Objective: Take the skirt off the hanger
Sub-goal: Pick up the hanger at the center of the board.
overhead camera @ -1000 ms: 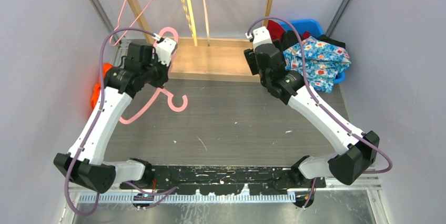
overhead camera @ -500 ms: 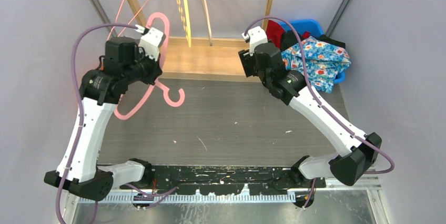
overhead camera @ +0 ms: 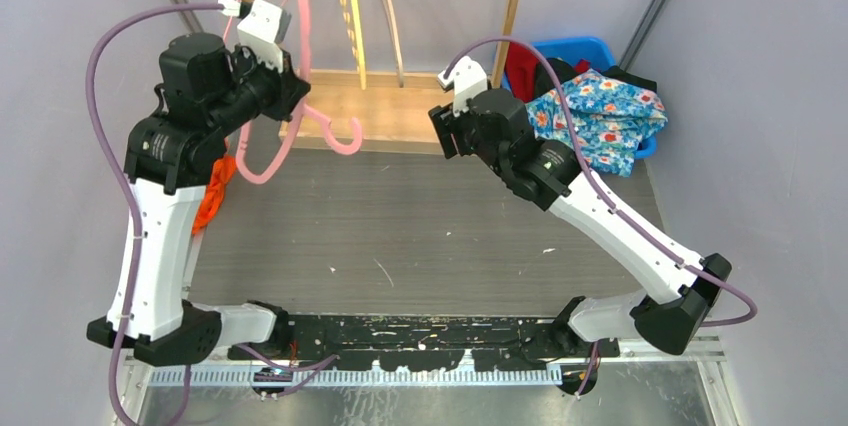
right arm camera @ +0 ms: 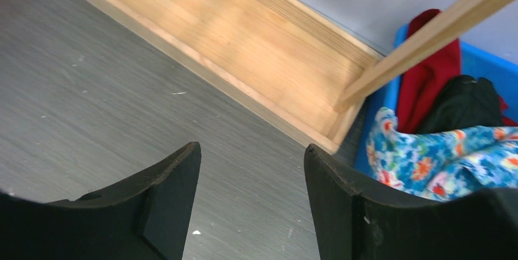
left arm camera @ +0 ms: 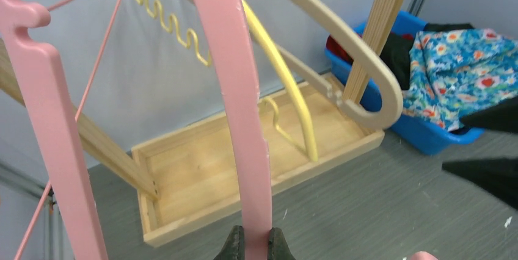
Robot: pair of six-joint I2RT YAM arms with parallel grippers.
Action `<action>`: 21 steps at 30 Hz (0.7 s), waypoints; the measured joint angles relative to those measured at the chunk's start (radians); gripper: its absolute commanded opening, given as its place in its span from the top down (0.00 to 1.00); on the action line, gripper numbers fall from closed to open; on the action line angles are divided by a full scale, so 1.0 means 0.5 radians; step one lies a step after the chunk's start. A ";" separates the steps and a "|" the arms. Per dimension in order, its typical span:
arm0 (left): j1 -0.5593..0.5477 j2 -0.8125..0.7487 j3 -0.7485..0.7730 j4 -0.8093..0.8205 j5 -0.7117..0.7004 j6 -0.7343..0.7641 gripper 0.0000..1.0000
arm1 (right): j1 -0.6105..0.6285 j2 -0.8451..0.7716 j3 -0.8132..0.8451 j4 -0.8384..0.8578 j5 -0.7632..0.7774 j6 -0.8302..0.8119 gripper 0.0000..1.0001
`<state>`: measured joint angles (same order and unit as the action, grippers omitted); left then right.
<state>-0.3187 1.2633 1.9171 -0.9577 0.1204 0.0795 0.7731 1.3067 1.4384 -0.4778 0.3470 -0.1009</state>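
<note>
The blue floral skirt (overhead camera: 603,114) lies heaped on the blue bin (overhead camera: 588,46) at the back right, off any hanger; it also shows in the left wrist view (left arm camera: 465,65) and the right wrist view (right arm camera: 430,163). My left gripper (overhead camera: 291,88) is shut on the bare pink plastic hanger (overhead camera: 268,166) and holds it raised by the wooden rack; in the left wrist view the fingers (left arm camera: 255,245) pinch the hanger's arm (left arm camera: 239,89). My right gripper (overhead camera: 446,132) is open and empty, above the table near the rack's base (right arm camera: 251,148).
The wooden rack base tray (overhead camera: 400,111) stands at the back centre with slanted posts. A yellow hanger (overhead camera: 352,6), a wooden hanger (overhead camera: 386,6) and a thin pink wire hanger (overhead camera: 238,1) hang there. An orange cloth (overhead camera: 213,186) lies at the left wall.
My left arm has risen, lifting the pink hanger higher by the rack. My right gripper has moved a little left and forward, still open.
</note>
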 measured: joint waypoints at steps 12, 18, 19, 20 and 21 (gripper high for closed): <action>-0.002 0.233 0.341 0.235 0.015 -0.199 1.00 | 0.151 -0.005 -0.253 0.340 -0.201 0.301 0.35; -0.002 0.200 0.391 0.328 0.000 -0.309 1.00 | 0.221 -0.002 -0.256 0.469 -0.271 0.311 0.35; -0.002 0.190 0.384 0.334 -0.005 -0.324 1.00 | 0.234 0.003 -0.256 0.504 -0.281 0.310 0.34; -0.002 0.179 0.376 0.340 -0.014 -0.349 1.00 | 0.248 0.014 -0.256 0.555 -0.289 0.310 0.35; -0.002 0.167 0.370 0.347 -0.024 -0.372 1.00 | 0.261 0.027 -0.256 0.604 -0.296 0.309 0.35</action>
<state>-0.3199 1.3468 2.1021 -0.7841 0.1085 -0.1062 0.9035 1.3201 1.3106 -0.1757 0.1989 0.0536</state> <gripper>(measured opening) 0.065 0.656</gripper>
